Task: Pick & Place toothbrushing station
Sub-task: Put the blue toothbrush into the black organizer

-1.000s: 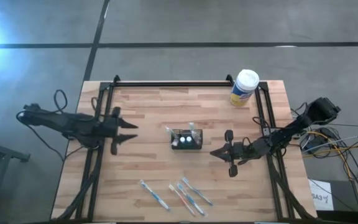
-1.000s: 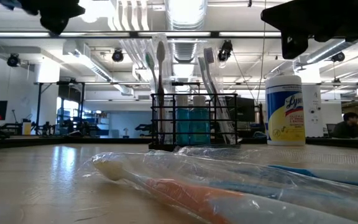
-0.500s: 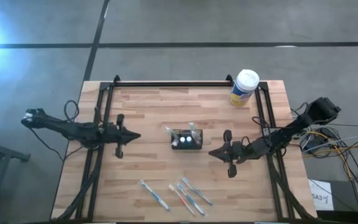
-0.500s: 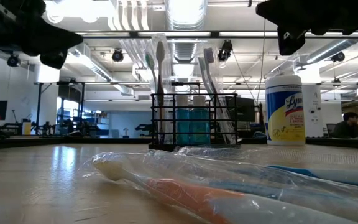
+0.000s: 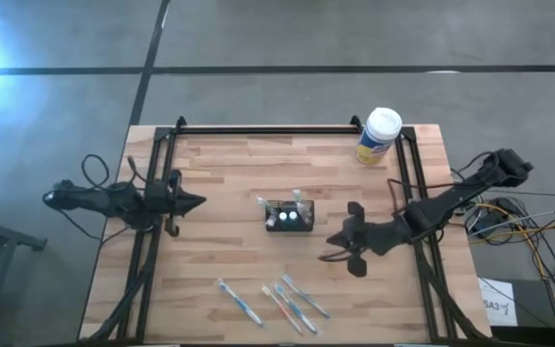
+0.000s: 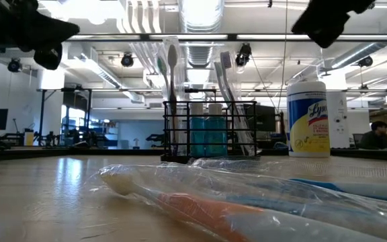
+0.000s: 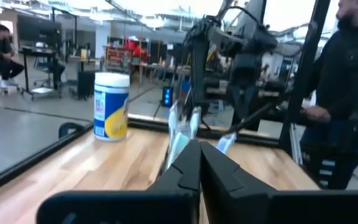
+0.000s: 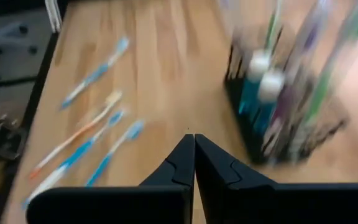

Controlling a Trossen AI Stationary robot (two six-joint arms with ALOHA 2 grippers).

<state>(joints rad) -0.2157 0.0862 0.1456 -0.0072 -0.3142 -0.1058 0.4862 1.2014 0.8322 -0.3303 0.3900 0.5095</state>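
Since earlier, my left claw (image 5: pixel 197 202) snapped closed empty at counter (image 5: pixel 229 260) edge; right claw (image 5: pixel 333 239) closed beside caddy (image 5: pixel 288 215), likely approaching.

The caddy (image 5: pixel 289 215) stands on the desk (image 5: pixel 229 173) between the left fingers (image 5: pixel 197 202) and right fingers (image 5: pixel 333 238), apart from both. Loose toothbrushes (image 5: pixel 276 301) lie nearer the right fingers; the canister (image 5: pixel 379 136) stands well beyond them.
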